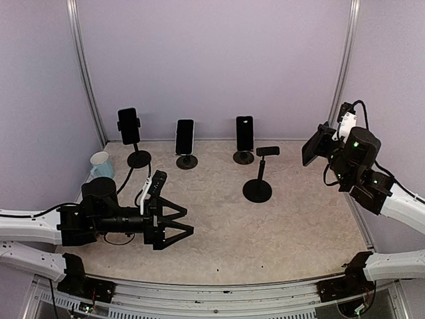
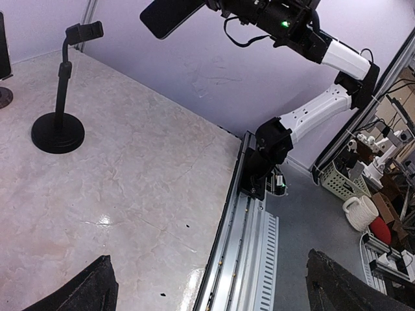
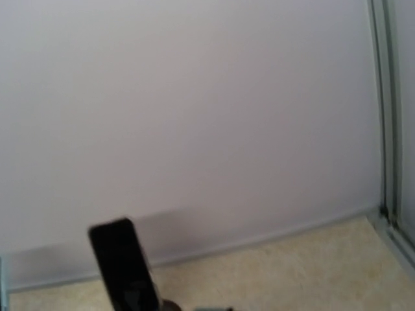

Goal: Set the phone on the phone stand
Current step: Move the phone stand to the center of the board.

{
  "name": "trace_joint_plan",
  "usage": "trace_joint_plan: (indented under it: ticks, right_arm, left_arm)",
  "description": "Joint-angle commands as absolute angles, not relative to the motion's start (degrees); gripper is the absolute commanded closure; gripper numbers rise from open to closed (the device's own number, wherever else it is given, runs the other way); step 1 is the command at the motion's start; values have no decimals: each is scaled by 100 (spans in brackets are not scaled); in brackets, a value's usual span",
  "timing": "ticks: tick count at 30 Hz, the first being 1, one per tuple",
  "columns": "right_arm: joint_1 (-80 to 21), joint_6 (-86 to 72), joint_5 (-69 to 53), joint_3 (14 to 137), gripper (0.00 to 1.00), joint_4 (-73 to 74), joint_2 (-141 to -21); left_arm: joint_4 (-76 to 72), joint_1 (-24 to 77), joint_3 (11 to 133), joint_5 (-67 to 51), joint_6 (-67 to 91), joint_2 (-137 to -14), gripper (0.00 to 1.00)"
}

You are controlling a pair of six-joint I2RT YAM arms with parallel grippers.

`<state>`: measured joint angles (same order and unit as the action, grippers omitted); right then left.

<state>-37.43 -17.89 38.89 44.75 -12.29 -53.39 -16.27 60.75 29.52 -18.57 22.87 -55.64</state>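
The black phone [image 1: 311,147] is held in the air at the right of the table by my right gripper [image 1: 323,143], which is shut on it. It also shows at the top of the left wrist view [image 2: 170,13]. The empty black phone stand [image 1: 257,179], with a round base and a clamp on top, stands mid-table, left of and below the phone. The stand also shows in the left wrist view [image 2: 59,97]. My left gripper [image 1: 188,220] is open and empty, high over the near left of the table [image 2: 214,291]. The right wrist view shows no fingers.
Three stands with phones line the back wall: left [image 1: 129,126], middle [image 1: 184,136], right [image 1: 244,133]; one of them shows blurred in the right wrist view [image 3: 123,265]. A pale blue mug [image 1: 101,165] sits at the far left. The table's metal rail [image 2: 253,246] runs along the near edge.
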Motion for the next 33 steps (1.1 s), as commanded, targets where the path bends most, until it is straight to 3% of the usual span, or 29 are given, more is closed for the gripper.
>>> trace_joint_plan:
  ticks: [1, 9, 24, 33]
  right_arm:
    - [-2953, -2834, 2575, 4282, 100, -1280, -5501]
    - [-1627, -3646, 551, 4247, 100, -1438, -6518]
    - [-781, -3264, -1048, 5157, 100, -1638, -8667]
    - [-460, -2747, -2434, 5394, 100, -2576, -9661]
  left_arm:
    - [-1709, 6100, 3130, -1789, 2285, -5546, 1]
    - [-1614, 6100, 3144, -1728, 2235, -5513, 1]
    - [-1496, 6100, 3100, -1626, 2162, -5502, 1]
    - [-1542, 6100, 3099, -1599, 2202, -5555, 1]
